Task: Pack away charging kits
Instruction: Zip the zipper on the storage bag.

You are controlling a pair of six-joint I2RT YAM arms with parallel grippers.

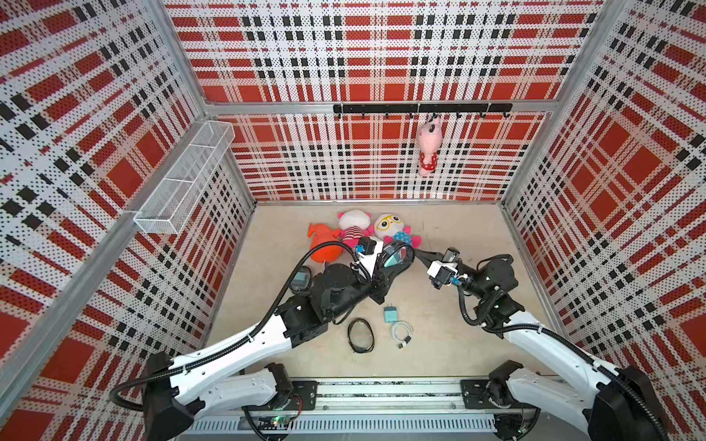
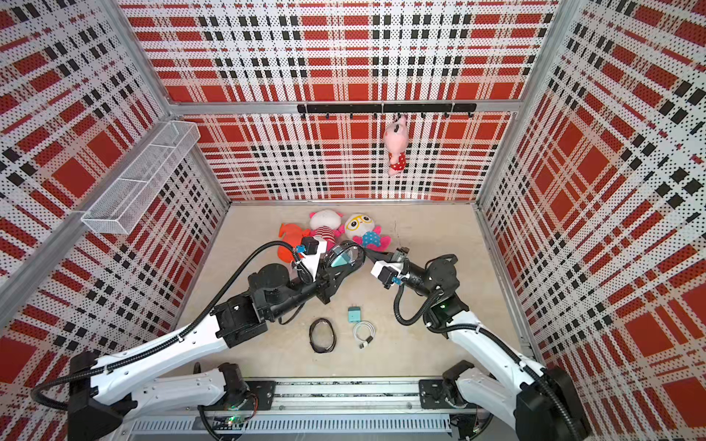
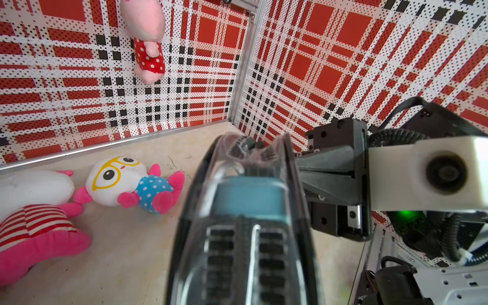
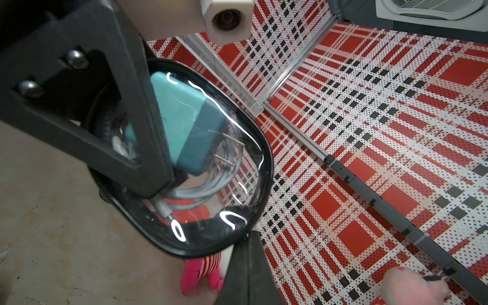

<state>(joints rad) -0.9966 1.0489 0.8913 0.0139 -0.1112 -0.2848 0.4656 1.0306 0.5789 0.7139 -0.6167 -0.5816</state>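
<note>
A teal plug [image 4: 184,126] and a coiled cable [image 4: 211,184] sit inside a clear-sided black oval case [image 4: 206,235], which is held up off the worktop [image 1: 439,355] near its middle. The right wrist view shows both through the clear side, with the plug's metal prongs pointing toward the cable. The left wrist view meets the case edge-on and shows only the plug [image 3: 248,195], blurred.

The left tool [image 3: 245,253] grips this case across its two clear faces, one of its fingers [image 4: 105,111] lying flat against the side. The right tool [image 3: 299,169] is closed, its tips touching the case's rim. Whether they pinch a zip pull I cannot tell.

Nearer the robot's base, both top views show a second plug [image 1: 390,315] loose on the worktop, prongs pointing away from the base. It lies just beside a second cable [image 1: 402,330], white and coiled, and near an empty case [image 1: 360,335].

A third case [image 1: 301,280], with teal showing inside, peeks out beside the left arm in a top view. Plush toys [image 1: 353,229] lie beyond the held case, toward the back wall.
</note>
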